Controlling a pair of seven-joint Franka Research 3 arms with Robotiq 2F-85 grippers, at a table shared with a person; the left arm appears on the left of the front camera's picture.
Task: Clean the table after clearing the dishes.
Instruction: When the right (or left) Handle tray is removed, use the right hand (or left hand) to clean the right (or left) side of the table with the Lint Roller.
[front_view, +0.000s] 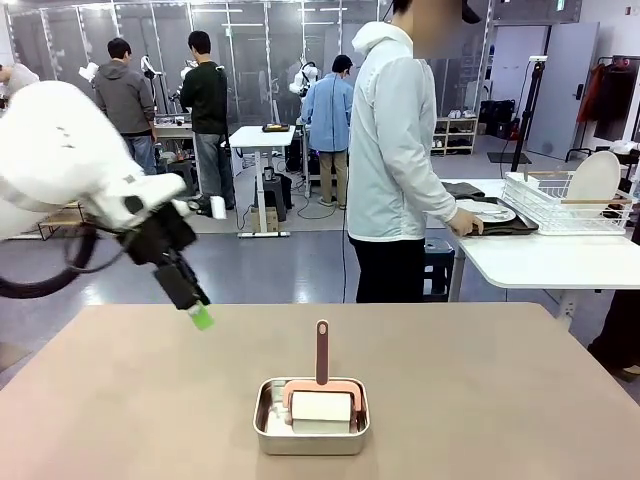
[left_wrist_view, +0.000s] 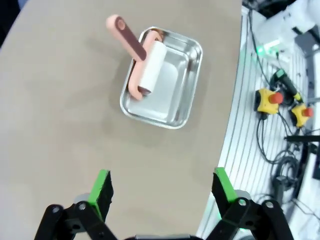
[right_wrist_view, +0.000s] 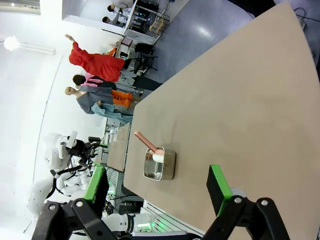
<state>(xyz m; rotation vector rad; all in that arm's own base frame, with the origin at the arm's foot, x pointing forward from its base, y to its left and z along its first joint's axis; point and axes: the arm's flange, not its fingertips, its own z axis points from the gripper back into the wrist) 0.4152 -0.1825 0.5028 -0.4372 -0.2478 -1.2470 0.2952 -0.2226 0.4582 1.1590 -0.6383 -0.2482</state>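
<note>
The beige-brown table (front_view: 480, 380) carries a small steel pan (front_view: 311, 418) with a pink-handled white roller (front_view: 321, 400) in it. My left gripper (front_view: 200, 316) hangs open above the table's left part, up and to the left of the pan. In the left wrist view its green fingertips (left_wrist_view: 101, 189) stand wide apart, with the pan (left_wrist_view: 185, 75) and roller (left_wrist_view: 150, 65) ahead of them. My right gripper (right_wrist_view: 156, 185) is open too and holds nothing, high over the table (right_wrist_view: 240, 100), with the pan (right_wrist_view: 159, 167) far off. One of the dishes (front_view: 490, 212), a white plate on a dark tray, lies on the white side table under a person's hand.
A person (front_view: 395, 150) stands beyond the far edge, turned towards the white side table (front_view: 540, 262) at the right. On it stands a white wire dish rack (front_view: 565, 200) holding a plate. Cables and yellow stop buttons (left_wrist_view: 270, 100) lie off the table's near side.
</note>
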